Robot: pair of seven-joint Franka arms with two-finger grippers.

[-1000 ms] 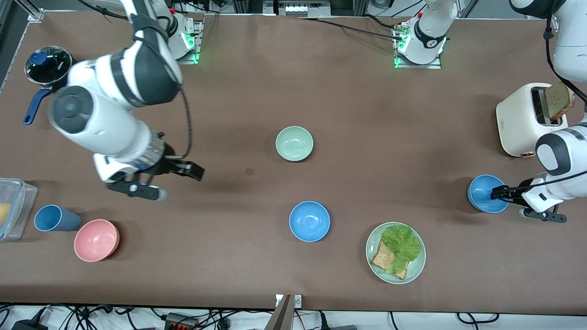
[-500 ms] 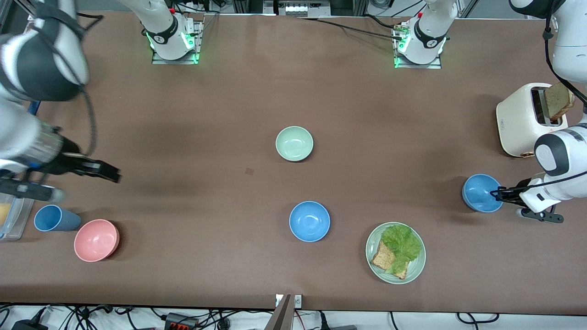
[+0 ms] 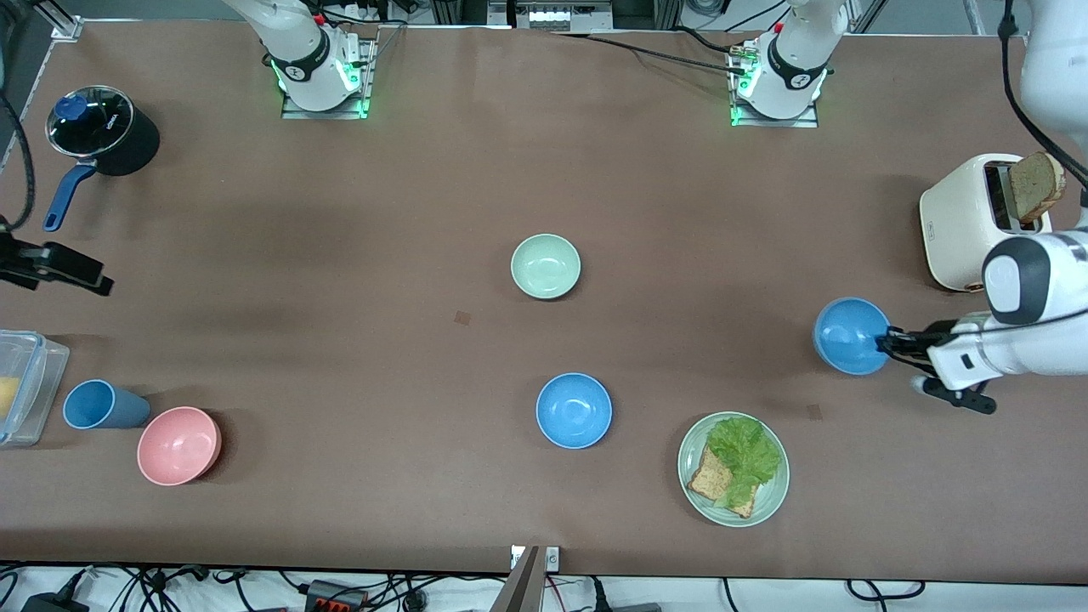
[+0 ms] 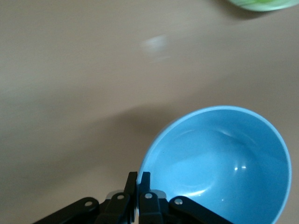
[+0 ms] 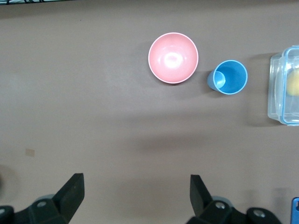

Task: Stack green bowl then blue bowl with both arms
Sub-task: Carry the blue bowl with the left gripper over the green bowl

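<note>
Now the left claw pinches a blue bowl by its rim, lifted off the desk since a second ago, near the left arm's edge. Right claw, spread, has withdrawn to its edge. Green bowl sits mid-desk, unstacked.

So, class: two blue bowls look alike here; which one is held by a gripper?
The blue bowl toward the left arm's end, pinched at its rim by the left gripper; the other blue bowl sits untouched mid-table.
</note>
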